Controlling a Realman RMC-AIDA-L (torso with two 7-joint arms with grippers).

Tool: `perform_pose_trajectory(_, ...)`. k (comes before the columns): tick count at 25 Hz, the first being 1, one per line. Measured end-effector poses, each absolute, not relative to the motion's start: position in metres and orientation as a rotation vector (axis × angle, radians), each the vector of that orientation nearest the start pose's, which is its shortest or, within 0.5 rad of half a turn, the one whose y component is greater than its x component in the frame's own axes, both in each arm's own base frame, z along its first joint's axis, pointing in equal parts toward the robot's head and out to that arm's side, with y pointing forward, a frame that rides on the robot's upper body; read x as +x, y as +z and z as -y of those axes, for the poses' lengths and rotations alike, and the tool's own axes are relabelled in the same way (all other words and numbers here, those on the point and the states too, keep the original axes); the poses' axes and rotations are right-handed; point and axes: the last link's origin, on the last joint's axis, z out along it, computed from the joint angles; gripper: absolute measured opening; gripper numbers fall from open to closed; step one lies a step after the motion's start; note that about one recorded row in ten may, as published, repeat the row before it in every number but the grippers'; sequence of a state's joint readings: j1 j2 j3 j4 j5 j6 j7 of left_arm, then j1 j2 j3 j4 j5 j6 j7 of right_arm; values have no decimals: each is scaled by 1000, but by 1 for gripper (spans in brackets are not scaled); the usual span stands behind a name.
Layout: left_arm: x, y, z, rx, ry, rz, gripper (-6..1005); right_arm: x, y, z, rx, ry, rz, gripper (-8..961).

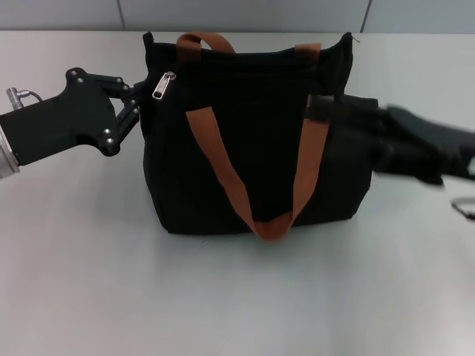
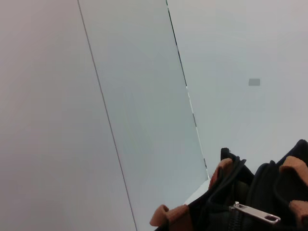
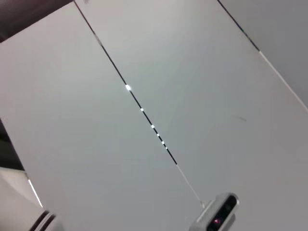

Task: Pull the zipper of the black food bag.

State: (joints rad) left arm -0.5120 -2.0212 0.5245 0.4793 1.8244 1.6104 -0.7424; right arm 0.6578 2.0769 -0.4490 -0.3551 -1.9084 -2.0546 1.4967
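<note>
Head view: the left gripper [image 1: 139, 104] is closed, pinching the bag's top edge beside the zipper [image 1: 163, 85]. The right gripper [image 1: 382, 141] moves near the opposite side, empty; whether it's open can't be judged. Soft fabric will sag, so pinch that small, slick tab.

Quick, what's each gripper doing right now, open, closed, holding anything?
Left gripper: at the black food bag's left top corner beside the zipper; closed, holding the bag.
Right gripper: near the bag's right side; holding nothing, open or closed cannot be told.

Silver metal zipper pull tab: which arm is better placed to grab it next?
Left. The left gripper sits right beside the silver metal zipper pull tab at the black fabric bag's left end; the right gripper is at the opposite end.
</note>
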Motion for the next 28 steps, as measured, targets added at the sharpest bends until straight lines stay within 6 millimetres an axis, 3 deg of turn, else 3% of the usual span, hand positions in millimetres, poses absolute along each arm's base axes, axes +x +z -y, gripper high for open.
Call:
perform_pose_trajectory(3, -276, 27, -328, -2431, -811, -16, 23, 176, 6, -317, -2863, 1569, -893, 827)
perform_pose_trajectory(4, -276, 28, -328, -2421, -813, -20, 23, 164, 4, -333, -2878, 1480, -992, 827)
perform_pose_trajectory(10, -276, 30, -327, -2395, -829, -22, 24, 137, -4, -366, -2913, 1216, -1214, 826)
perform_pose_trajectory(19, -278, 25, -321, -2373, -833, -34, 25, 101, -14, -389, -2957, 834, -1365, 819)
perform_pose_trajectory(28, -278, 26, -321, -2367, -833, -32, 25, 86, -19, -403, -2931, 697, -1359, 812)
